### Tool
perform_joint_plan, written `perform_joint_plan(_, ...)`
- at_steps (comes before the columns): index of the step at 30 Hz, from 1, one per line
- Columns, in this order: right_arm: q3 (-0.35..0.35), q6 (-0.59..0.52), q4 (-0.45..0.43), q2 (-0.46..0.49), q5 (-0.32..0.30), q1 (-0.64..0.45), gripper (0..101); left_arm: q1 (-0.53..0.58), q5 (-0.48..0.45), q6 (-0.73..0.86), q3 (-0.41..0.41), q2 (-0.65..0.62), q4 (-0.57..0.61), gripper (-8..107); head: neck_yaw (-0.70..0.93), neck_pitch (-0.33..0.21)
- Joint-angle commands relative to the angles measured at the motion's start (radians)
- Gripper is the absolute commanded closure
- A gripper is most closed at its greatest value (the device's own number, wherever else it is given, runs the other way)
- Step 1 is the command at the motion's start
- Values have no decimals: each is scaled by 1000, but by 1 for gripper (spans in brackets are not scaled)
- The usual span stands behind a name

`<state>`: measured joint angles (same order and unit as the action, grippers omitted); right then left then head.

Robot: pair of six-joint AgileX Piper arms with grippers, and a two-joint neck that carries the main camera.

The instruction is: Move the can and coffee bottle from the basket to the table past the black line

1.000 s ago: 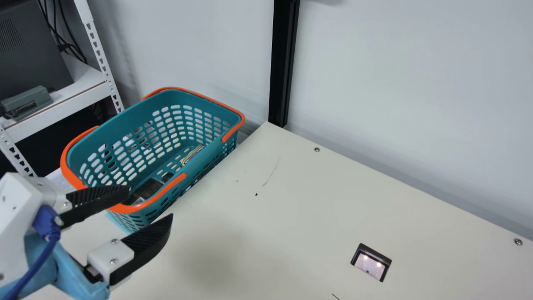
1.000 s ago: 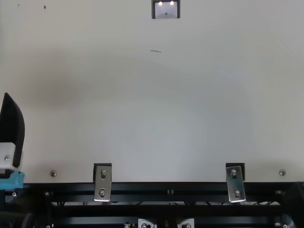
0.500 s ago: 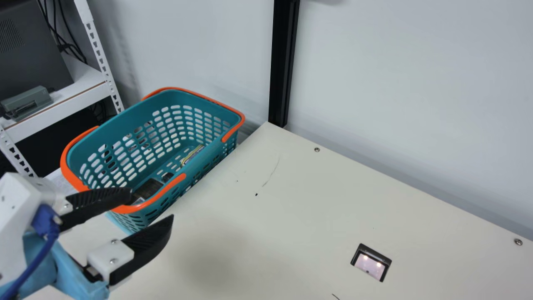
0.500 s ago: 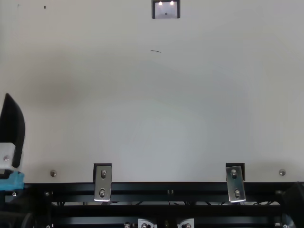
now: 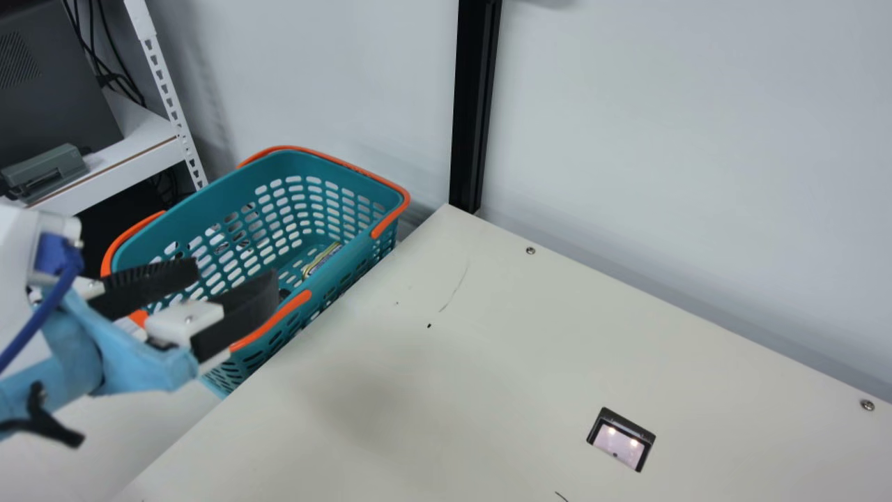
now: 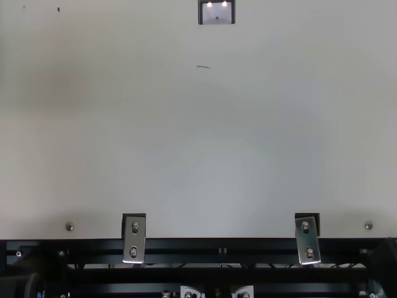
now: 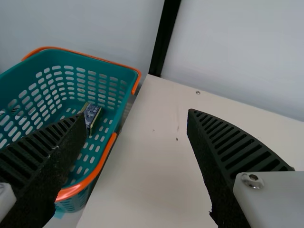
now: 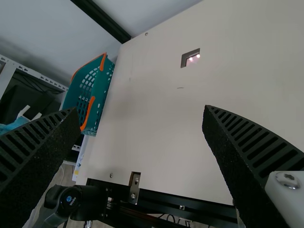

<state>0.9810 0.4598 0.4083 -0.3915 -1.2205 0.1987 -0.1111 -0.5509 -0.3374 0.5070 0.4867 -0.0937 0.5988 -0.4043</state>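
In the main view my left gripper [image 5: 237, 272] stands open above the near end of the teal basket [image 5: 306, 167], nothing between its fingers. The left wrist view shows the same left gripper [image 7: 130, 123] spread wide, with the basket [image 7: 107, 66] beyond one finger. Inside the basket lies a can-like item [image 5: 322, 259] with a gold edge, also seen as a dark blue and gold item [image 7: 91, 113]. A small dark object [image 5: 284, 294] is partly hidden behind a finger. My right gripper [image 8: 205, 111] is open and empty above the cream table [image 8: 156, 123].
The basket stands beside the table's [image 5: 488, 348] left edge. A white shelf [image 5: 104, 167] holding dark equipment is behind it. A black post [image 5: 475, 104] rises at the table corner. A small framed cutout [image 5: 621, 439] is in the tabletop, and metal brackets [image 6: 134, 239] line the front rail.
My left gripper has risen and shifted over the basket's near end, leaving the top view's left edge. The basket has stayed in place.
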Motion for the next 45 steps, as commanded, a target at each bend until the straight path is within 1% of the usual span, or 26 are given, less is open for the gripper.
perform_joint_plan(1,0,0,0,0,0,0,0,-17,14,-6,24,64,-4,9,13,-31)
perform_joint_plan(7,0,0,0,0,0,0,0,-90,55,50,97,214,31,9,13,-31)
perform_joint_plan(14,0,0,0,0,0,0,0,-216,65,250,215,426,178,9,13,-31)
perform_joint_plan(18,0,0,0,0,0,0,0,-304,38,406,298,553,284,9,13,-31)
perform_joint_plan(22,0,0,0,0,0,0,0,-403,-13,574,392,679,383,9,13,-31)
perform_joint_plan(26,0,0,0,0,0,0,0,-482,-72,700,476,788,440,9,13,-31)
perform_joint_plan(30,0,0,0,0,0,0,0,-532,-118,779,540,880,454,9,13,-31)
perform_joint_plan(34,0,0,0,0,0,0,0,-546,-161,805,595,959,435,9,13,-31)
perform_joint_plan(40,0,0,0,0,0,0,0,-520,-217,801,674,1068,390,9,13,-31)
perform_joint_plan(45,0,0,0,0,0,0,0,-491,-243,796,736,1161,353,9,13,-31)
